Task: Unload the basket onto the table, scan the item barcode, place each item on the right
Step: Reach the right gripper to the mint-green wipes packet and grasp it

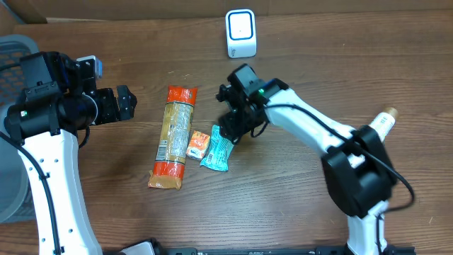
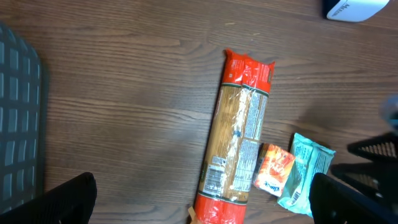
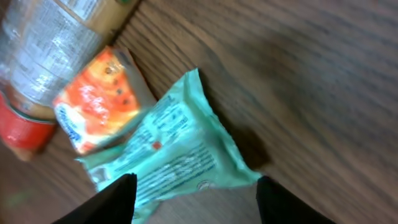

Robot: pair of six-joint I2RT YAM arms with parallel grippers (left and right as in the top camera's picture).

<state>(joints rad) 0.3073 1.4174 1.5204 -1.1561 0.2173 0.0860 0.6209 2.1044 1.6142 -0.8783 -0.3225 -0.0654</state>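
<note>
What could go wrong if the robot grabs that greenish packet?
The right gripper hangs open over the teal packet, and the orange packet lies right beside it, so a grab might catch both or shove one aside. The teal packet looks flat and thin, so it might slip before reaching the scanner.

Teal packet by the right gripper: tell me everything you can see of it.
The teal packet is a small, flat pillow wrapper of glossy mint-green film with crimped ends and print too blurred to read. It lies flat on the wooden table, one long side against the small orange packet. The right gripper hovers open over one end, not closed on it.
</note>
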